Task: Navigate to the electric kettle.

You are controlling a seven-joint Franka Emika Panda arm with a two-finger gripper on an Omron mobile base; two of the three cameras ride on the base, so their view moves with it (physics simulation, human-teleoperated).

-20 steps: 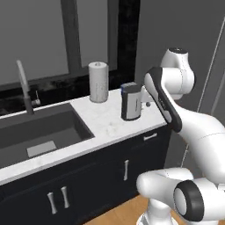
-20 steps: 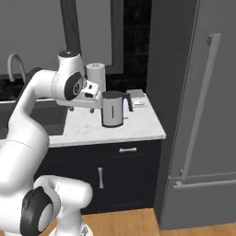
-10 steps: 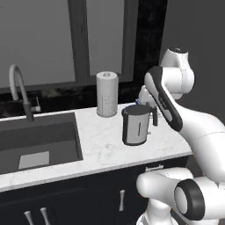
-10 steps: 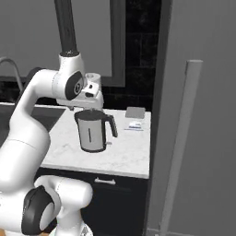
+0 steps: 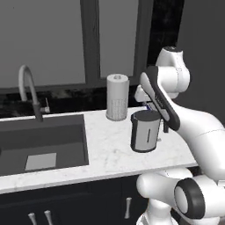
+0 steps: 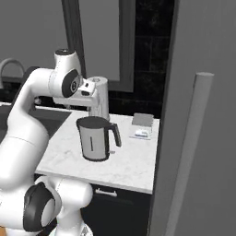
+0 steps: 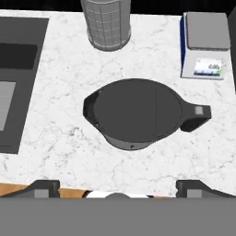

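Note:
The electric kettle is a brushed-steel cylinder with a dark rim and side handle, standing upright on the white marble counter. It sits left of the middle of the right base view, with its handle pointing toward the fridge. In the hand view I look straight down on the kettle's dark lid. My gripper hangs above the counter's front edge, open, with its fingertips wide apart and nothing between them.
A white paper towel roll stands behind the kettle. To the left lie a dark sink and faucet. A small kitchen scale is on the counter's right end. The grey fridge blocks the right side.
The whole picture has shifted as the base drove closer. The kettle now looks larger in both base views. The arm's pose has not changed.

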